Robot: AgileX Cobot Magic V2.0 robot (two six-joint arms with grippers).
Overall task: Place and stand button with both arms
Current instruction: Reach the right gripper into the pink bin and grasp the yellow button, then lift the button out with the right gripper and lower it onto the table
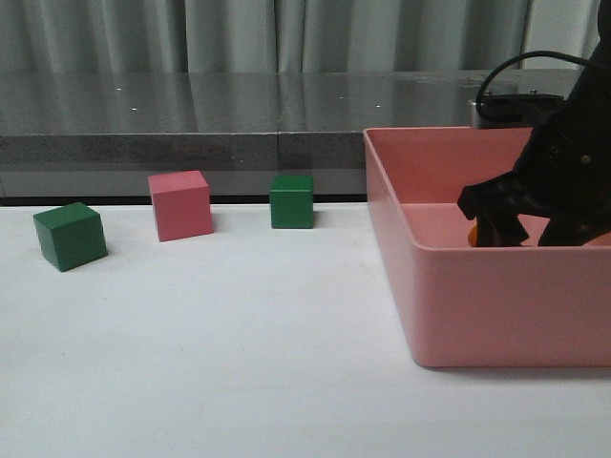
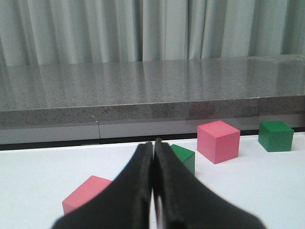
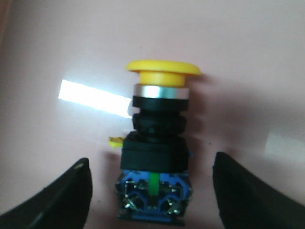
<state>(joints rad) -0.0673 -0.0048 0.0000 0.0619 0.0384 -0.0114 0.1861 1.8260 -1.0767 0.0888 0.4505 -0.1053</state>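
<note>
The left gripper (image 2: 153, 191) appears only in its own wrist view, held low over the white table (image 2: 267, 191) and aimed level toward a grey stone counter (image 2: 152, 90) with pale curtains behind. Its two dark fingers (image 2: 136, 191) are pressed flat together with nothing between them. Beyond the fingertips stand four cubes: a pink cube (image 2: 86, 193) nearest, beside one finger; a green cube (image 2: 183, 156) just past the tips, partly hidden by them; a second pink cube (image 2: 218, 141) farther off; and a second green cube (image 2: 276, 135) farthest to that side.

In the front view three cubes stand on the table in a loose row, green, pink, green, all well apart from a large pink tray (image 1: 496, 305). The right arm reaches down inside the tray, its right gripper (image 1: 501, 224) low behind the near wall, with a sliver of orange-yellow showing beside the fingers.

In the right wrist view the gripper's fingers (image 3: 62, 200) are spread wide. One button (image 3: 155, 143) lies on its side on the tray floor between them, touching neither, its yellow cap pointing away from the fingers and its blue base nearest them. No readable writing shows anywhere.
</note>
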